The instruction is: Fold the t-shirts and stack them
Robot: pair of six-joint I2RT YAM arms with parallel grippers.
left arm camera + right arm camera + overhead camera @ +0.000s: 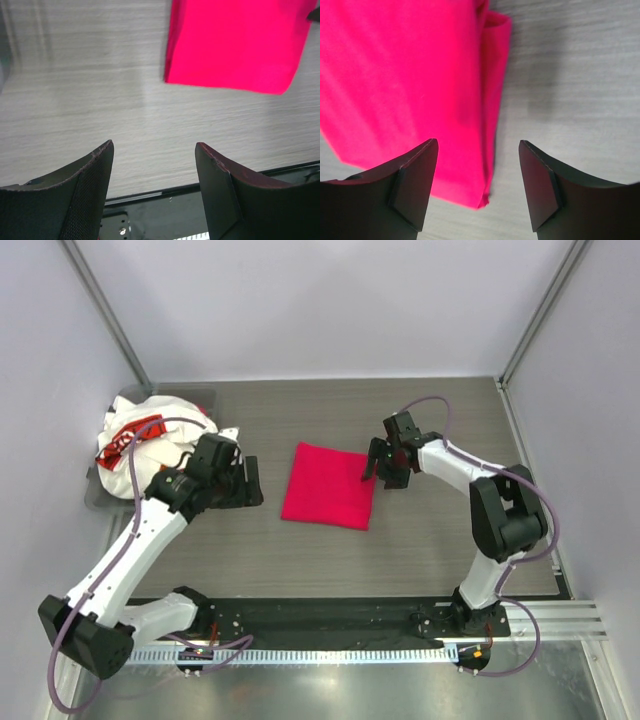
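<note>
Top external, bin (195, 395) apparently holding crumpled white t-shirt (135, 435)

Wood-grain table (440, 540): folded magenta t-shirt (328, 487) flat mid-table; grey bin (195, 397) at left edge.

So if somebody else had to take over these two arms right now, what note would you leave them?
Left gripper: open, empty, over bare table left of the magenta shirt.
Right gripper: open, above that shirt's right edge, holding nothing.
The magenta shirt lies folded flat mid-table.
White printed shirt: crumpled in the grey bin, far left.
Done: one shirt folded.
To do: fetch and fold the white one, then stack it on the magenta. No other shirt is in view.
</note>
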